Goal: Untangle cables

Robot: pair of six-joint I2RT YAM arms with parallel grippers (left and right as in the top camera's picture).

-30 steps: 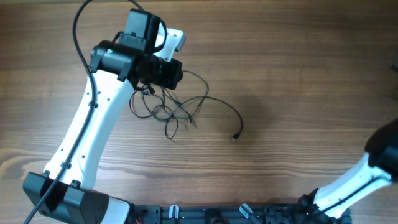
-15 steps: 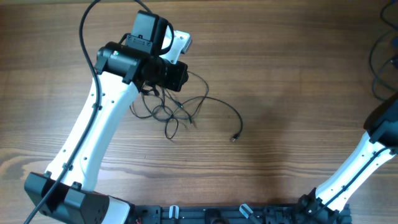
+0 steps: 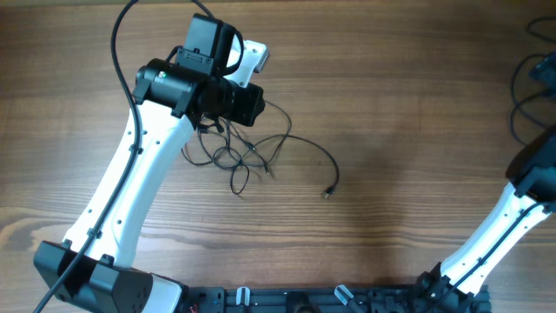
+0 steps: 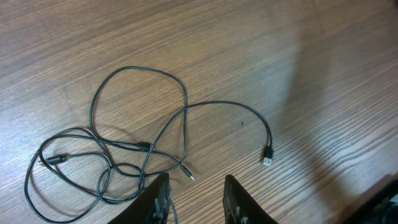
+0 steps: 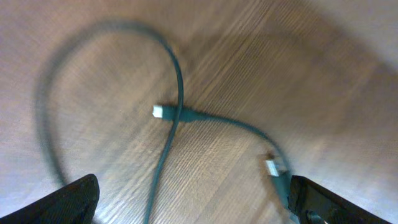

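Cables (image 3: 233, 156) heaped on wood-grain desk (image 3: 391, 69); left hand slightly parted, right hand wide

Thin, black, limp cords, smooth and round, lying flat on the brown desk with its fine streaked grain. Seen from the left wrist (image 4: 143, 146) as one tall oval loop, several smaller flattened loops crossing at lower left, and one long strand arcing out to the right. Ending there in a small metal-tipped plug (image 4: 267, 160), apart from the heap; the same plug (image 3: 327, 193) seen from overhead to the right of the tangle. A slimmer plug tip (image 4: 188, 175) just beside the crossing strands.

Left arm (image 3: 139, 174), white shell with black joints, reaching up and away from the base at the lower edge, wrist over the upper edge of the heap. Left hand (image 4: 196, 186) hanging above the desk: two dark fingers (image 4: 158, 196) a narrow way apart, bare wood between them, nothing gripped; one strand passing just beside the left finger.

Right arm (image 3: 521, 209) rising along the far right edge. Right hand (image 5: 193, 186) spread wide, dark fingertips at the two bottom corners of its blurred view, holding nothing. Beneath it a loose cable (image 5: 177, 115), dark, curved and crossing itself, with two pale plug ends, on the desk; dark loops (image 3: 519, 91) visible at the right edge from overhead.
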